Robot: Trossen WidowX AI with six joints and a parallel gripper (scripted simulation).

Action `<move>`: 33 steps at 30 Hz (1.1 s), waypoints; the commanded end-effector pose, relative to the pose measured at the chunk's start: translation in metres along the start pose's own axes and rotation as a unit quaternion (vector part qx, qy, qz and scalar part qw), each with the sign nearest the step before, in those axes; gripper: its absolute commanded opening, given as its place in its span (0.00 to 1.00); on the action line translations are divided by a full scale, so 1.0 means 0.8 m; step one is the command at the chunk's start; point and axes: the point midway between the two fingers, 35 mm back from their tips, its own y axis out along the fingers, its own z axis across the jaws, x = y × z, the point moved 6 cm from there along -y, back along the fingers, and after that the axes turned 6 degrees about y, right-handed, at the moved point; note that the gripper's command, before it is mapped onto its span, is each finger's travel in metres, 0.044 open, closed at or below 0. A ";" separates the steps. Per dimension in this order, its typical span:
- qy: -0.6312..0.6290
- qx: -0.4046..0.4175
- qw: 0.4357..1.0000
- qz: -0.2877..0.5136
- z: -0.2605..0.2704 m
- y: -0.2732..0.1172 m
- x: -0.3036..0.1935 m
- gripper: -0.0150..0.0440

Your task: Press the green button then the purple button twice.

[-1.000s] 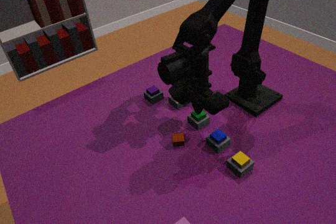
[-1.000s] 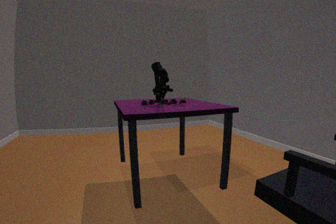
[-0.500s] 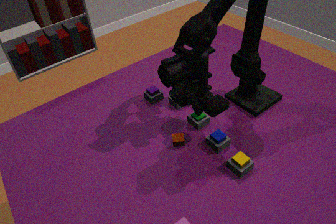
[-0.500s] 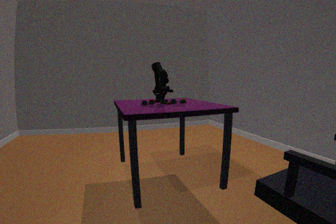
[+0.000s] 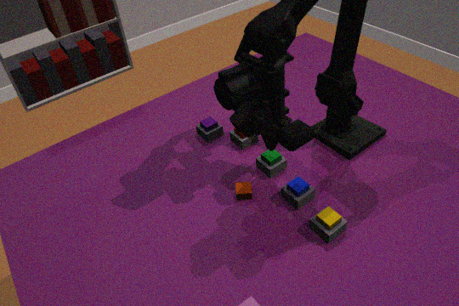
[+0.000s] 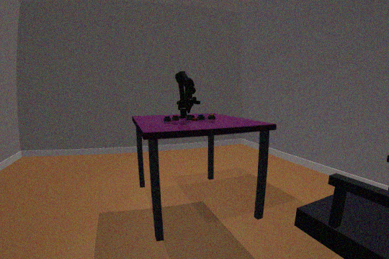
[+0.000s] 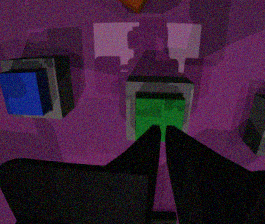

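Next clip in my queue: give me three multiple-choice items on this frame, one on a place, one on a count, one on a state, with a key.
1. Which button is the hand directly over?
A. yellow
B. green
C. purple

2. How many buttons on grey bases sit on the table?
A. three
B. four
C. five

3. How do the hand's fingers stand?
A. shut, holding nothing
B. wide open
C. shut on the orange block

Key:
1. B, since the fingertips point down at the green button, in both the top and wrist views.
2. C: the purple button, red button, green, blue button and yellow button.
3. A, because the fingers nearly meet with nothing between them, and the orange block lies apart.
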 end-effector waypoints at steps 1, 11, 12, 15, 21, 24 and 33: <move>0.000 0.002 1.000 -0.003 0.000 -0.013 -0.001 0.29; 0.000 0.002 1.000 -0.003 0.000 -0.090 -0.001 0.29; 0.000 0.002 1.000 -0.003 0.000 -0.090 -0.001 0.29; 0.000 0.002 1.000 -0.003 -0.008 -0.092 0.005 0.29; 0.000 0.000 1.000 -0.005 -0.091 -0.098 0.051 0.29; 0.000 -0.002 1.000 -0.006 -0.144 -0.098 0.065 0.29; 0.000 -0.007 1.000 -0.005 -0.230 -0.094 0.067 0.29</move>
